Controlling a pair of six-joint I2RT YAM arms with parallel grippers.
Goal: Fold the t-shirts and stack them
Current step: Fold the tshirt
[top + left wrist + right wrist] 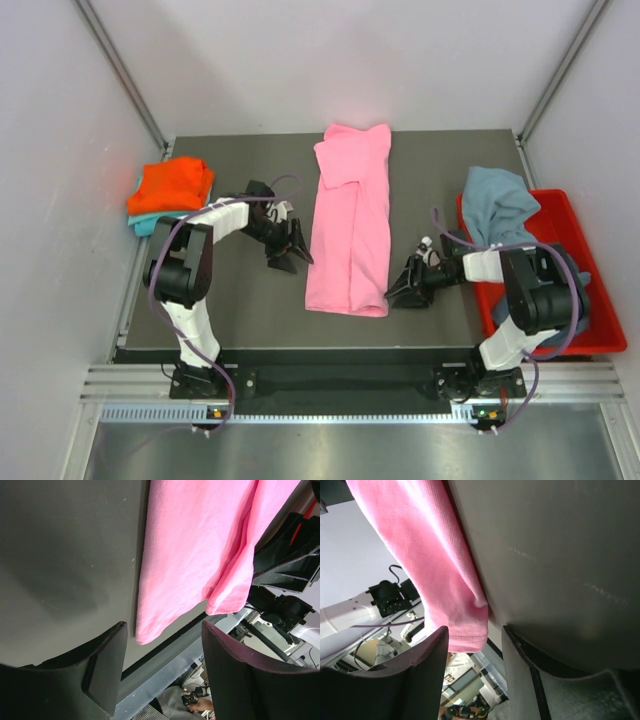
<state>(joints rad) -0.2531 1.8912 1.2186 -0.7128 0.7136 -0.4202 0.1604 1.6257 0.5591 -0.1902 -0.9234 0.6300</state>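
Observation:
The large pink t-shirt [350, 220] lies as a long folded strip down the middle of the dark table [240, 300]. My left gripper [293, 252] is open and empty just left of the strip's near part; the pink cloth [195, 545] shows ahead of its fingers [107, 665]. My right gripper [402, 287] is open and empty, low at the strip's near right corner [465, 625], which sits between its fingers [422, 670]. A folded orange t-shirt [172, 185] rests on a teal one [143, 224] at the far left. A grey-blue t-shirt [498, 205] hangs over the red bin.
The red plastic bin [600, 320] stands at the table's right edge, partly behind my right arm. Grey walls close in the left, right and back. The table's near edge and a metal rail [340, 385] run in front of the arm bases.

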